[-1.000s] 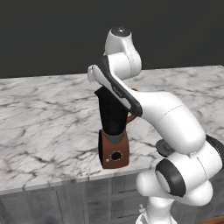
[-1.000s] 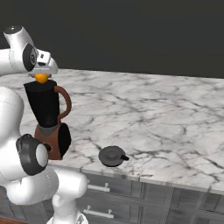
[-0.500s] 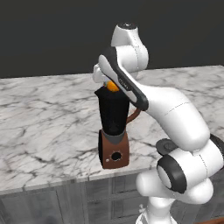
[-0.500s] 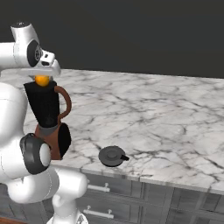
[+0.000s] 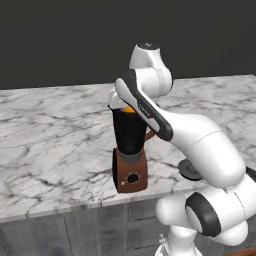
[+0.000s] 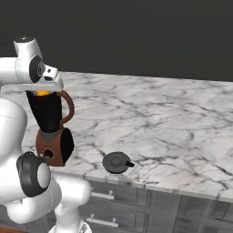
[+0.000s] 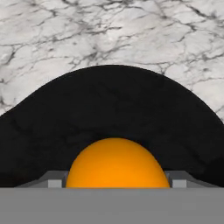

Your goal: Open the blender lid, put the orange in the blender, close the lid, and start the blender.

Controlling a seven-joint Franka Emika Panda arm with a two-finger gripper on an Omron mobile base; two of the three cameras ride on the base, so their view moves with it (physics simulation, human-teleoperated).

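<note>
Blender point(image 5: 129, 150) stood near counter's point(image 6: 182, 132) front edge w/ bare marble behind, blender lid point(image 6: 117, 162) lay at front edge well apart, and gripper point(image 7: 114, 183) held orange point(image 7: 116, 164) btwn fingers over open jar mouth.

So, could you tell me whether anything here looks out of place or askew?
Nothing looks wrong. The blender lid lies flat on the counter, apart from the blender, as expected with the jar open. The gripper holds the orange over the jar mouth. No spills or damage.
</note>
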